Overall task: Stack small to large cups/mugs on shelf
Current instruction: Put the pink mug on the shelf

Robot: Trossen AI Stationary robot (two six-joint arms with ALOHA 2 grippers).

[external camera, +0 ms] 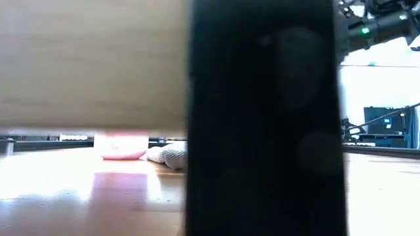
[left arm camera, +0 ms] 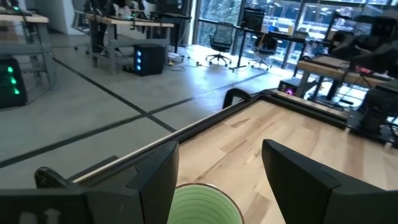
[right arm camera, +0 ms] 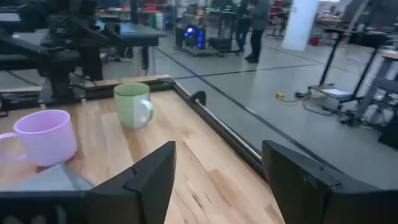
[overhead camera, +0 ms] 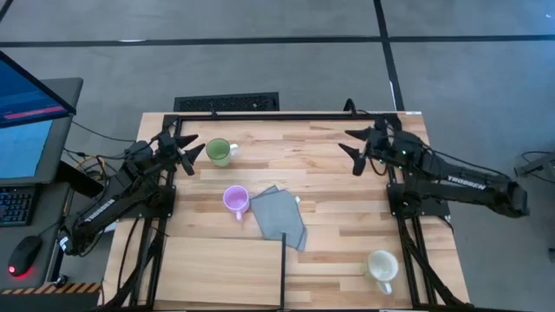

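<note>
Left gripper (overhead camera: 192,153) sits at the far left of the surface (overhead camera: 329,173), fingers spread and empty, tips aimed over the green mug (overhead camera: 219,152), which stands upright just beyond them, close but not touching. In the left wrist view the green rim (left arm camera: 200,204) shows low between the two dark fingers (left arm camera: 155,180), so the mug lies below the gripper's own line; reads as not lined up for a closing approach. Its handle points away from the left arm, toward the middle of the surface. Purple mug (overhead camera: 236,200) stands upright nearer the middle, just beside the grey cloth (overhead camera: 281,218). Cream mug (overhead camera: 381,265) stands alone at the near right, well apart from the other two. Right gripper (overhead camera: 357,152) hovers at the far right, fingers wide apart, holding nothing; its wrist camera sees green and purple mugs well off across the surface. Left arm clearly nearer the green mug; the right arm's base is closer to the cream one. Shelf board (overhead camera: 217,269) at the near edge carries no mug; no stacking done yet.
</note>
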